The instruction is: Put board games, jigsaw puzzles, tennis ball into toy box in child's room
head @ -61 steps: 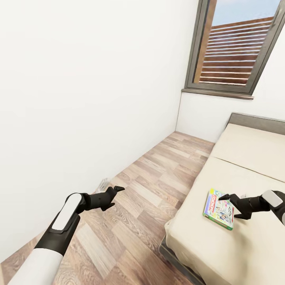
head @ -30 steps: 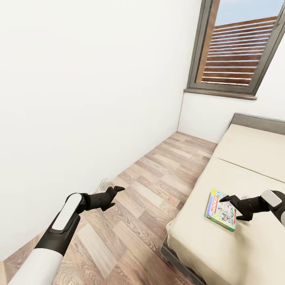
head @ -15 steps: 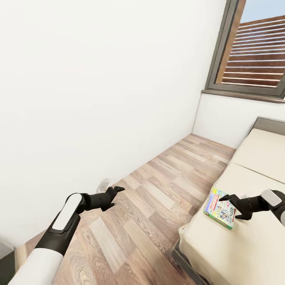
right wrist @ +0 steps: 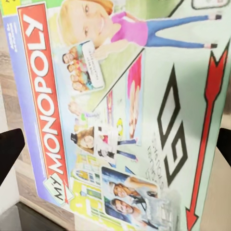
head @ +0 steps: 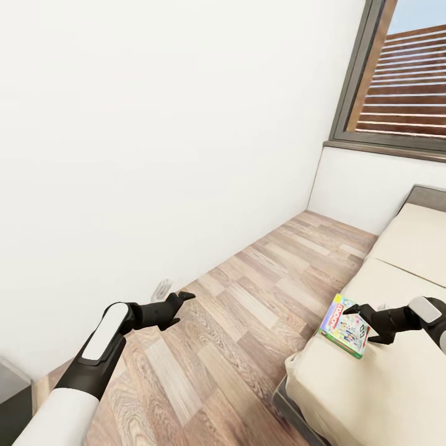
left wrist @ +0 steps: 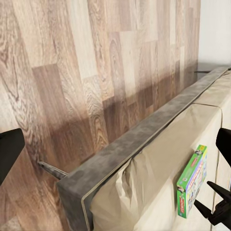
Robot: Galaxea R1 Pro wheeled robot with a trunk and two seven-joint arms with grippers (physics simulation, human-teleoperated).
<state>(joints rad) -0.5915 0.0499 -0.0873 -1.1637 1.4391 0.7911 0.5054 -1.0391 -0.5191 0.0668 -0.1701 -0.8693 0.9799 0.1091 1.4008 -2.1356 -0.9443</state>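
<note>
- Board game (head: 342, 325), a flat printed carton lettered MONOPOLY with a green edge, sits at 4 o'clock in the head view, tipped up over the bed's (head: 396, 260) near edge.
- Right claw (head: 365, 323) pinches it at its 3 o'clock edge; the glossy card looks slippery, so a firm, level carry to the toy box seems wise.
- Left claw (head: 179, 306), at 8 o'clock, is spread and empty over the wood-plank floor (head: 248, 310).
- Beige mattress looks soft and creased, on a thin grey frame.
</note>
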